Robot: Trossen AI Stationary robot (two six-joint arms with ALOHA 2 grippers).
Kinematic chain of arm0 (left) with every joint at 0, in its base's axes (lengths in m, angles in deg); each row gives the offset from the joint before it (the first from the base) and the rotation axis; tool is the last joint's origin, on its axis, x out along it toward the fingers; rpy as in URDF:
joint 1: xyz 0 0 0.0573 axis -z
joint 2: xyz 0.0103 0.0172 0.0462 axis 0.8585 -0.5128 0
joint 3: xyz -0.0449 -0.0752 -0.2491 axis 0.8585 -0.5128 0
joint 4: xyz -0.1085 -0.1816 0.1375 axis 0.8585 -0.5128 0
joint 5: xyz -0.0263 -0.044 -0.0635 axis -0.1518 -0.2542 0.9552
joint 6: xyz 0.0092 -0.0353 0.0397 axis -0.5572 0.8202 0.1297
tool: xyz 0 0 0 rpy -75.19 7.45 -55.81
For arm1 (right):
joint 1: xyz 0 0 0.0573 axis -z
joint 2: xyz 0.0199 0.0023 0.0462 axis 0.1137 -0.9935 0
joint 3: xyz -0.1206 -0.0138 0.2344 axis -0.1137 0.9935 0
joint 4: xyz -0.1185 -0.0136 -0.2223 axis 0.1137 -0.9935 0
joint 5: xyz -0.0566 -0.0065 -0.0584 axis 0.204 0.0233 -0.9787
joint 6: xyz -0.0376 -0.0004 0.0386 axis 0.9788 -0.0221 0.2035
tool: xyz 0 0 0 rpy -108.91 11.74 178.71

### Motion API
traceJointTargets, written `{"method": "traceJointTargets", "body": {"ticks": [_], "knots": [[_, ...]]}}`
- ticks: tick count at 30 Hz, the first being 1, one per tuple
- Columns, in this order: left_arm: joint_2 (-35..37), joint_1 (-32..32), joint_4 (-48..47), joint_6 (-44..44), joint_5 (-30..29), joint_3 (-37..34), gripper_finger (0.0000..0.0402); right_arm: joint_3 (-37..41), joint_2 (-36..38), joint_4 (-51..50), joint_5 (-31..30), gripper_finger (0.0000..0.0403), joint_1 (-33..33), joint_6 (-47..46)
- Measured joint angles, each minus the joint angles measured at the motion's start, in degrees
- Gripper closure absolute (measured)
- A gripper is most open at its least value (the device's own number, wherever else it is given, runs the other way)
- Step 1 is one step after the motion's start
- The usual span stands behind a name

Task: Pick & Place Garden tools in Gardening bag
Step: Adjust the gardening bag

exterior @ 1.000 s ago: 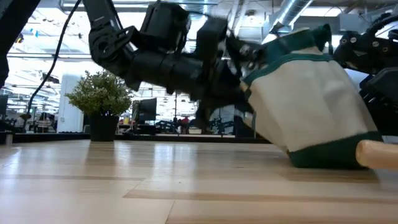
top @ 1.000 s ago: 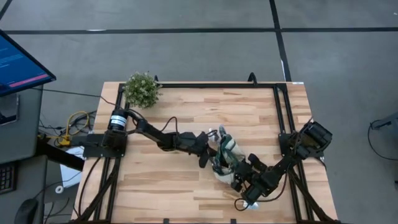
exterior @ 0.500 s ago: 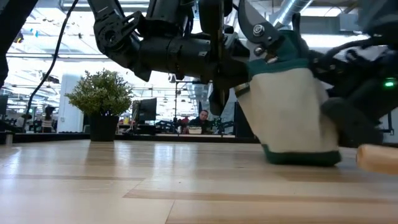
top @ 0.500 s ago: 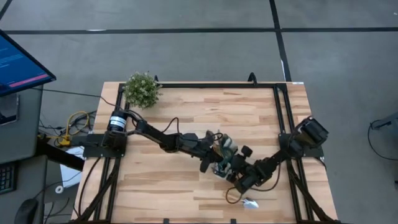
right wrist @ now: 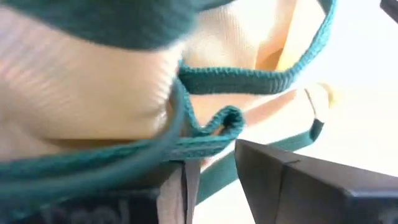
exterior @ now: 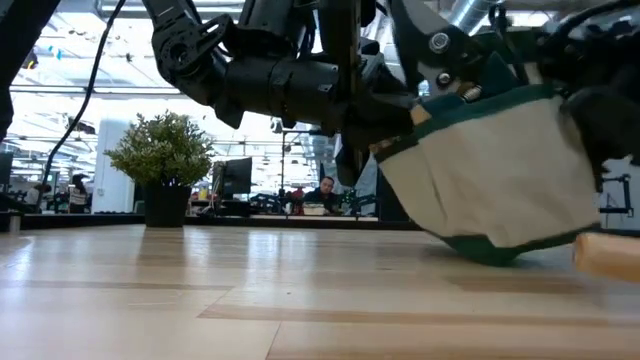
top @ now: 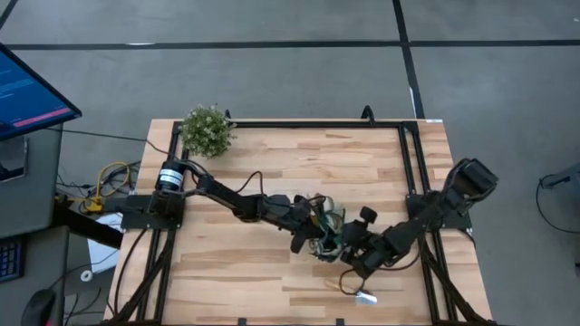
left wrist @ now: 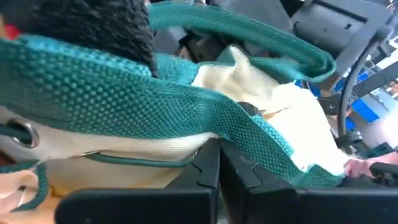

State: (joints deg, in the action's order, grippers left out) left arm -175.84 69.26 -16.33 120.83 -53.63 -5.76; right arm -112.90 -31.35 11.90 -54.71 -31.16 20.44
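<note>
A black-bristled brush pokes from the tilted gardening bag [exterior: 490,170] mid-table. Left gripper [left wrist: 217,163] is pinched together on its green rim; you cannot tell the right gripper's [top: 355,243] state, pressed against the bag. One wooden-handled tool [exterior: 608,252] remains on the table at right, unpacked.

The wooden table [top: 272,163] carries a potted plant [top: 207,131], the gardening bag [exterior: 490,175] — and a wooden-handled tool [exterior: 606,252].
</note>
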Motion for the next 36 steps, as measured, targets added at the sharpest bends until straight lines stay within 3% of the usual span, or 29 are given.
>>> {"method": "traceJointTargets", "body": {"ticks": [6,13,17,21,27,30,36], "knots": [[-0.04,-0.04,-1.19,-2.64,-0.32,2.1,0.0401,3.42,3.01,-1.09,3.82,0.031,-1.92,-10.13],[-0.09,-0.26,-5.45,-5.93,-0.49,5.38,0.0401,7.02,2.95,3.03,-0.15,0.031,-5.94,-21.88],[-0.13,-0.51,-6.63,-6.52,-0.5,6.39,0.0401,8.11,1.51,7.87,5.26,0.0308,-4.67,-21.98],[-0.13,-0.77,-6.91,-6.51,-0.6,6.4,0.0401,8.15,0.86,11.29,5.89,0.0289,-2.73,-20.67],[-0.13,-0.88,-7.03,-6.3,-0.72,6.4,0.0401,8.15,0.86,19.63,11.74,0.0238,3.64,-9.29],[-0.13,-0.87,-8.19,-6.29,-0.74,6.4,0.0401,8.13,1.31,19.82,16.88,0.0208,5.72,-7.07],[-0.13,-0.79,-11.0,-6.84,-0.48,6.4,0.0401,8.12,5.53,16.18,18.95,0.0167,3.03,-6.28]]}}
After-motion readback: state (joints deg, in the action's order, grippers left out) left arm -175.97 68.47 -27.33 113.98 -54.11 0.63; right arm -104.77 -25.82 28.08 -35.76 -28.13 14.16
